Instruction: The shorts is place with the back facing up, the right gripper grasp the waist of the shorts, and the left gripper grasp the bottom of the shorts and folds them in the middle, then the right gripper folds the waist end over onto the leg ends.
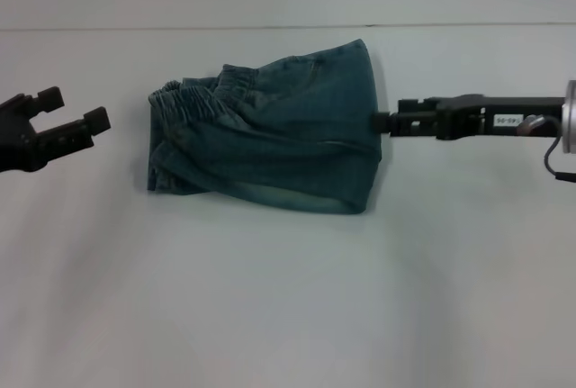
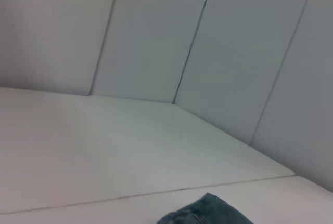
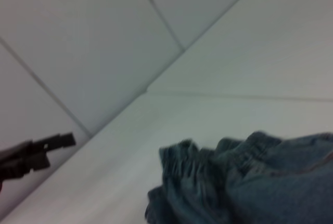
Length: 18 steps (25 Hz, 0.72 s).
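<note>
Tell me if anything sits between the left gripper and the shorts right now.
Nothing visible does. In the head view the left gripper is open and apart from the shorts, with only bare white table between its fingers and the ruffled elastic band. The right gripper is at the opposite edge.

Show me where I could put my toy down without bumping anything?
The big white stretch of table nearer the robot than the shorts is bare. It's tighter beside the shorts: the left tool waits open on one side, and the right tool hovers over their other edge.
</note>
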{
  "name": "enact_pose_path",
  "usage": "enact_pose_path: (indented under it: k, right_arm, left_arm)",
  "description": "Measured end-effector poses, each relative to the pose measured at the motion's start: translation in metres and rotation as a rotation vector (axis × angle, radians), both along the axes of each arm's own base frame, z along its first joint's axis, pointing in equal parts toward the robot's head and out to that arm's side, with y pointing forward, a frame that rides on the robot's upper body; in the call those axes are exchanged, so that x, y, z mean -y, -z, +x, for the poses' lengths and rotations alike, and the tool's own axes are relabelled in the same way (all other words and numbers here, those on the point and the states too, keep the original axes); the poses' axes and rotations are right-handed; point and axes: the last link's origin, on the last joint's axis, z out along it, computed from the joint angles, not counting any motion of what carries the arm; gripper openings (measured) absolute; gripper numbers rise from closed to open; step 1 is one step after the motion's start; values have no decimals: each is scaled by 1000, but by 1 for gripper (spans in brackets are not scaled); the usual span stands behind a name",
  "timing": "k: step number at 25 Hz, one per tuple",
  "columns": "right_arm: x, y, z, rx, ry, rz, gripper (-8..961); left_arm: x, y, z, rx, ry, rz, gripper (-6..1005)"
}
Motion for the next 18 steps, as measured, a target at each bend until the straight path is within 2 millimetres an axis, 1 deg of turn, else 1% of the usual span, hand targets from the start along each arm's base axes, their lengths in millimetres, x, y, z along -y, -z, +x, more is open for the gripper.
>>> enact_pose_path:
  k: [3,6,12,18]
  right_arm:
    - [2,9,-7,25,-27,-39,925]
    - [5,13,-10,27,-36,-54,925]
    - [10,11,-9,3,-6,-53,925]
    - [17,7,-1,-21,27,-63,924]
  left_arm:
    - [8,-3,-2,17,6,-6,951]
    - [15,-6,-4,31,10,-8,951]
    - [20,-4,-5,30,18,-37,951]
    - [22,-1,-2,34,35,-60,950]
